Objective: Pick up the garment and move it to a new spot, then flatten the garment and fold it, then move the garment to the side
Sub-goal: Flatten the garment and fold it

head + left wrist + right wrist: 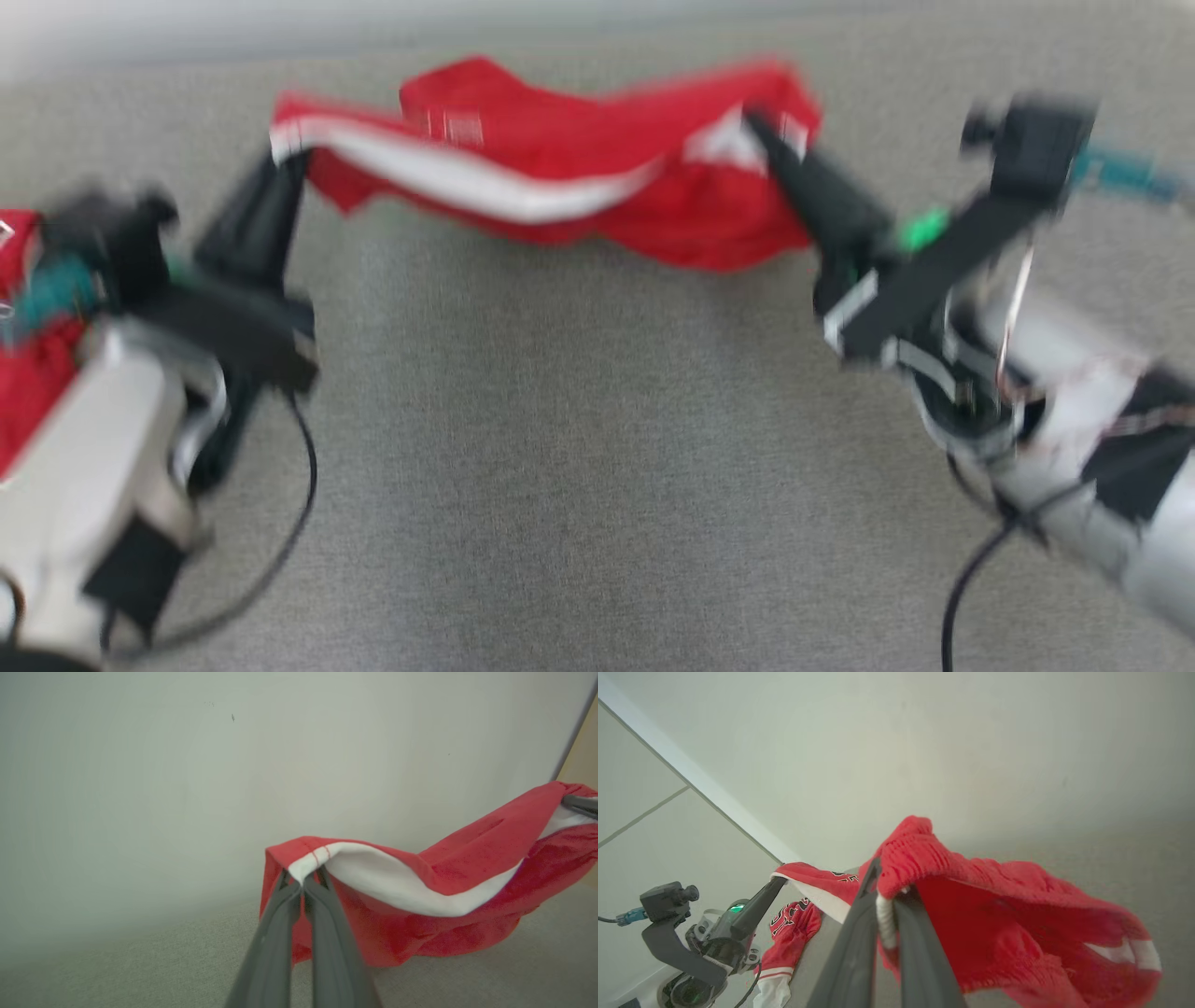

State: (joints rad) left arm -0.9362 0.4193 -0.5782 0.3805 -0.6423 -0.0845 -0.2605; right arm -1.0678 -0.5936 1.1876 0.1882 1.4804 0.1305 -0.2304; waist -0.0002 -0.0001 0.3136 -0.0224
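Head view: left gripper (285, 157) and right gripper (758, 123) reach forward, each pinching the garment (579, 163).

Soft, even light, hardly any shadow; my head view is blurred throughout, my wrist views sharper around the garment (472, 858).
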